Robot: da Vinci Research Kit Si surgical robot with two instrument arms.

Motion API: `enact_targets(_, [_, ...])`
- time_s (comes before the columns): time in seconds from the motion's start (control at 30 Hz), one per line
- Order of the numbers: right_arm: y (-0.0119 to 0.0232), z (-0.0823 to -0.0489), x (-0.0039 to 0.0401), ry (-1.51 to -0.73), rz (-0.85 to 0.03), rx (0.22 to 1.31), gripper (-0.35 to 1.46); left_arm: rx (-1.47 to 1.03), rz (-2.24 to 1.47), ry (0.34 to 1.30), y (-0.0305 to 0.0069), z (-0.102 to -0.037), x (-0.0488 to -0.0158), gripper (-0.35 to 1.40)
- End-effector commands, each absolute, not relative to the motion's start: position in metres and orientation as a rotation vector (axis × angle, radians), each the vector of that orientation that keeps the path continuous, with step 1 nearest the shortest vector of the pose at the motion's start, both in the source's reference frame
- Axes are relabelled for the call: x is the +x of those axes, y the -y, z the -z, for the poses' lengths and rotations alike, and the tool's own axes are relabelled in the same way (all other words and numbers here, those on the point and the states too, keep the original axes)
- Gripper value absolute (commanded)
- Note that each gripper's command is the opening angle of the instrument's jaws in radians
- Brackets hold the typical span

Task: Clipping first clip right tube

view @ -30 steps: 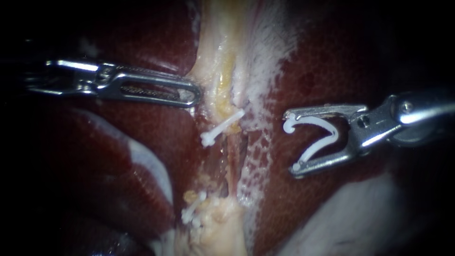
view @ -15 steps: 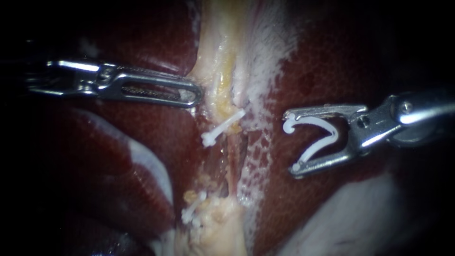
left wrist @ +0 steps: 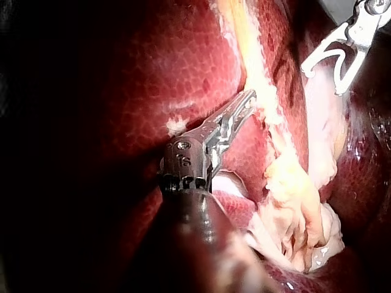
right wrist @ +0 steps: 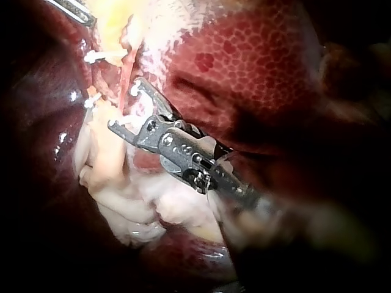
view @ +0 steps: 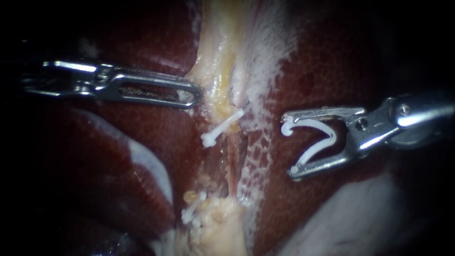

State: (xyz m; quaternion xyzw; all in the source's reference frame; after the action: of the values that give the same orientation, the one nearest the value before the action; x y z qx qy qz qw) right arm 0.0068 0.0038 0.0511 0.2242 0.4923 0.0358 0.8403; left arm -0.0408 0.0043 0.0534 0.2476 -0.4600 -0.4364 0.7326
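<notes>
My right instrument (view: 287, 144) comes in from the right, its jaws spread wide around an open white clip (view: 322, 137) that both jaws touch. It hangs over dark liver, apart from the tubes, with its mouth facing them. The reddish tubes (view: 234, 156) run down the middle between pale tissue above and below. One shut white clip (view: 222, 127) crosses them near the top, a second (view: 193, 213) lies at the lower end. My left instrument (view: 194, 97) has its jaws together on the edge of the pale tissue (view: 213, 71). In the right wrist view the clip-bearing jaws (right wrist: 122, 105) stand beside the tubes.
Dark red liver (view: 332, 61) lies on both sides, with whitish fraying (view: 265, 66) along the right of the pale band. A pale lump (left wrist: 299, 207) sits beyond my left instrument's shaft. In the left wrist view the open clip (left wrist: 333, 58) shows ahead.
My right instrument with its clip has edged slightly left, toward the tubes. My left instrument has shifted a touch left. The clips on the tubes are as before.
</notes>
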Motion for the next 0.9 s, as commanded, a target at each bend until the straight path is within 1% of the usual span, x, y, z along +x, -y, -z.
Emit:
enact_targets(0.03, [-0.0037,-0.0511,0.0069,-1.04,-0.076,0.473,0.6,0.544,0.963,1.008,-0.0046,-0.0531,-0.0405,-0.35])
enact_targets(0.33, [-0.0035,-0.0512,0.0073,-1.044,-0.068,0.485,0.6,0.523,0.993,1.022,-0.0061,-0.0512,-0.0385,-0.35])
enact_targets(0.5, [-0.0034,-0.0513,0.0077,-1.055,-0.044,0.525,0.6,0.514,0.991,1.028,-0.0062,-0.0506,-0.0381,-0.35])
enact_targets(0.7, [-0.0028,-0.0517,0.0084,-1.059,-0.028,0.531,0.6,0.513,0.993,1.027,-0.006,-0.0502,-0.0378,-0.35])
enact_targets(0.9, [-0.0016,-0.0529,0.0099,-1.054,-0.054,0.573,0.6,0.514,0.996,1.032,-0.0058,-0.0494,-0.0374,-0.35])
